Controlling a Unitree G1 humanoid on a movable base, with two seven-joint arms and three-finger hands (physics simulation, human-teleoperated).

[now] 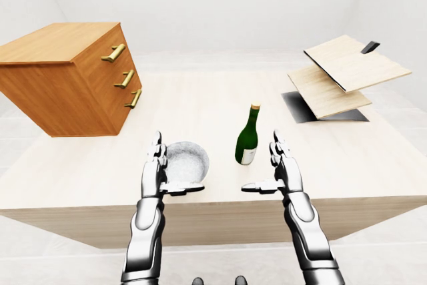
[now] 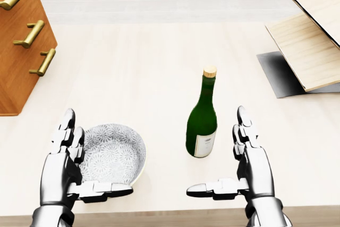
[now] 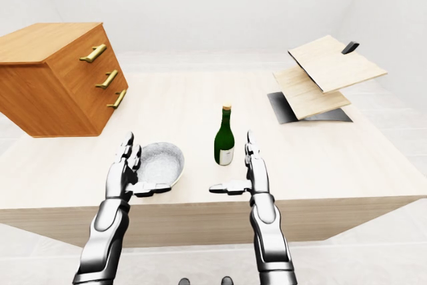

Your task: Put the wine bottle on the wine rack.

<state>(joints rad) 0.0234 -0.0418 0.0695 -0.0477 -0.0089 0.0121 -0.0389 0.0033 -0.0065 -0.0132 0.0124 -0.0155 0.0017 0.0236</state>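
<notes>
A pale wood table spans the white, evenly lit room. A wooden drawer cabinet with three brass handles stands on the table's left part.

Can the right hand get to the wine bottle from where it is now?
Probably yes. The right hand is open just right of the upright wine bottle in the head view, with bare table between them. The bowl sits off by the left hand.
</notes>
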